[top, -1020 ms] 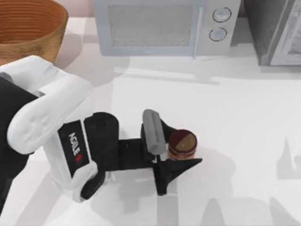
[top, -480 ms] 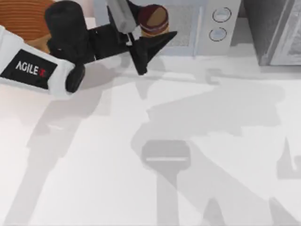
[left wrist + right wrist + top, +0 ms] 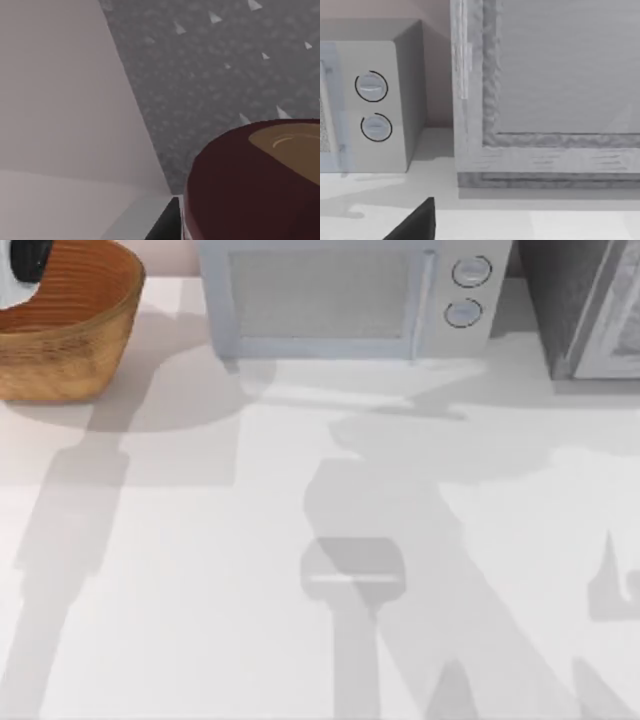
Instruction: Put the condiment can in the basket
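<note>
My left arm [image 3: 18, 262] is up at the table's far left corner over the basket [image 3: 70, 335], the condiment can [image 3: 255, 185] sits right in front of my left wrist camera, but I honestly can't tell whether the fingers are clamped on it.

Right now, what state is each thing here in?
condiment can: lid on, close under the left wrist camera; a grip on it can't be seen.
basket: upright at the table's far left corner.
microwave: door closed.
right pincer: one dark fingertip showing, idle, facing the microwave.
</note>
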You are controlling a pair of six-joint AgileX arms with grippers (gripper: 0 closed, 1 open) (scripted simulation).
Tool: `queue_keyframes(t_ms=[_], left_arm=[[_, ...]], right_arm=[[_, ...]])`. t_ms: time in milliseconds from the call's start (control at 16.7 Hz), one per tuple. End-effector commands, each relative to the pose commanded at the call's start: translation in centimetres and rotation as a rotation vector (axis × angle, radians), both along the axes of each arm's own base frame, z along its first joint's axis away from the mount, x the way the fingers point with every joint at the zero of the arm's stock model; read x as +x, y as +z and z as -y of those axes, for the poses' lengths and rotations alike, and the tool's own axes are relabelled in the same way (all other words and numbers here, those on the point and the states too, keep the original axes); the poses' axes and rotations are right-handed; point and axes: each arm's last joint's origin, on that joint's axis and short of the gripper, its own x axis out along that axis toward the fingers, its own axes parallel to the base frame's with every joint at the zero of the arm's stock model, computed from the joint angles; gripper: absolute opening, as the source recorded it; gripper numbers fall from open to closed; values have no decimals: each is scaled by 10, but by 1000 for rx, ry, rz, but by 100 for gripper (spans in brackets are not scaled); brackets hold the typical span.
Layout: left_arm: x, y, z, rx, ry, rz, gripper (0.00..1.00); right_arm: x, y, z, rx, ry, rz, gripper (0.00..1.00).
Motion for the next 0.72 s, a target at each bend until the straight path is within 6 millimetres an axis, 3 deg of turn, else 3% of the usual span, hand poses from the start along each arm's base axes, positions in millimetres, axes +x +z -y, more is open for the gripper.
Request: queue_keyframes(t_ms=[180, 420, 600, 720], left_arm=[[6, 8, -67, 4, 130, -89, 0], [-11, 13, -168, 19, 292, -205, 0], [-29, -4, -217, 11, 332, -310, 0], [-36, -19, -235, -7, 331, -376, 0]], right_arm=[[0, 0, 0, 0, 0, 0, 100], [0, 0, 0, 0, 0, 0, 100], [0, 0, 0, 0, 0, 0, 100], [0, 0, 0, 0, 0, 0, 100]])
